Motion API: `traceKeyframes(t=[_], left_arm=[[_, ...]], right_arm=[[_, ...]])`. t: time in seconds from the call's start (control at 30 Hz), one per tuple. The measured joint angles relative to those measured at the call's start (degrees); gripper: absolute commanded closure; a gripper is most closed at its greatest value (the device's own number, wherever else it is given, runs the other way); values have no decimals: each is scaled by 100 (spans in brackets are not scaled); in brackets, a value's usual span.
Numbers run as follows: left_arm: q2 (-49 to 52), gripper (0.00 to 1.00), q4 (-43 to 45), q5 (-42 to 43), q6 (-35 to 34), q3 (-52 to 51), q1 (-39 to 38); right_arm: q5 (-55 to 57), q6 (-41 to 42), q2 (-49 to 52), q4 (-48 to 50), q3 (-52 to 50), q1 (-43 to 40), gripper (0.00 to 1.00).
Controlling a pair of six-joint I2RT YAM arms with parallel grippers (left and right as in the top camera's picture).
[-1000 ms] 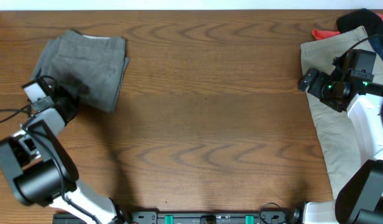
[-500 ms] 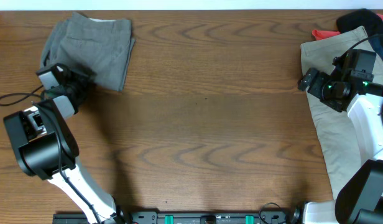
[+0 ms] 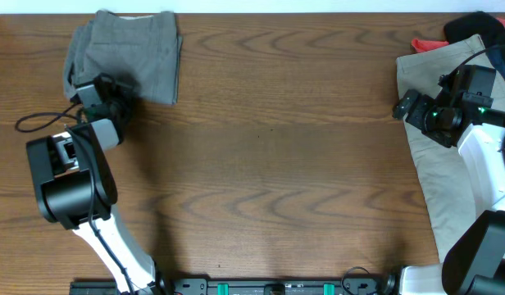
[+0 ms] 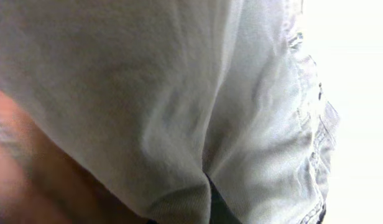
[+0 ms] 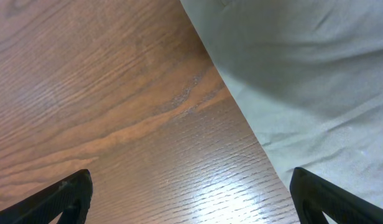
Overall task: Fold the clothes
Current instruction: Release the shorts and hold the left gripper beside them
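The left gripper (image 3: 113,90) is set against the near left corner of the folded grey shorts (image 3: 129,51). Its jaws are closed, and its wrist view is filled with grey cloth. The shorts are laid at the far left corner of the table (image 3: 269,164) as a nearly square bundle, with a pale strip turned toward the far edge.

The right gripper (image 5: 191,186) is held with jaws wide apart, nothing between them, over bare wood just beside the left edge of the tan shorts (image 3: 425,172). These are stretched lengthwise, near to far, along the table's right side. A red piece (image 3: 429,43) and a dark piece (image 3: 478,29) are heaped at their far end.
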Motion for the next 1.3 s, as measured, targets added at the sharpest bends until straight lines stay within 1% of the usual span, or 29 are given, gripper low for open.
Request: traceKeyframes(t=[0.17,0.3,0.53,0.57,0.6,0.63,0.67,0.7,0.73,0.8,0.9,1.07,1.1,1.2,1.27,1.3], left_arm=[[55,94,415,-332,-11,0,-162],[140,94,793,-437,-17,0,-195],[289,94,852,-636,-28,0,-210],[289,83,859,-651,-28,0,-212],[289,53,861,-654,0,0,-216],[289,32,863,-647,-7,0,-216],[289,19,868,-654,-42,0,-216],[289,14,866,-634,-48,0,-216],[289,12,931,-581,-48,0,-216],[275,10,973,-494,-66,94,-227],[232,10,807,-374,-68,155,-225],[-116,11,-70,-258,-44,157,-221],[-210,14,-275,-251,-11,146,-221],[-595,31,-994,-284,94,116,-221],[-955,35,-1482,-380,186,109,-221],[-1152,34,-1694,-422,208,105,-221]], right_arm=[[-2,0,0,2,0,0,1],[0,0,-2,2,0,0,1],[-2,0,0,2,0,0,1],[-2,0,0,0,0,0,1],[0,0,0,2,0,0,1],[0,2,-2,2,0,0,1],[-2,2,-2,0,0,0,1],[-2,2,0,2,0,0,1],[0,0,-2,2,0,0,1],[-2,0,0,2,0,0,1],[-2,0,0,2,0,0,1],[0,0,0,0,0,0,1],[0,0,-2,0,0,0,1],[-2,0,-2,2,0,0,1],[0,0,0,0,0,0,1],[-2,0,0,2,0,0,1]])
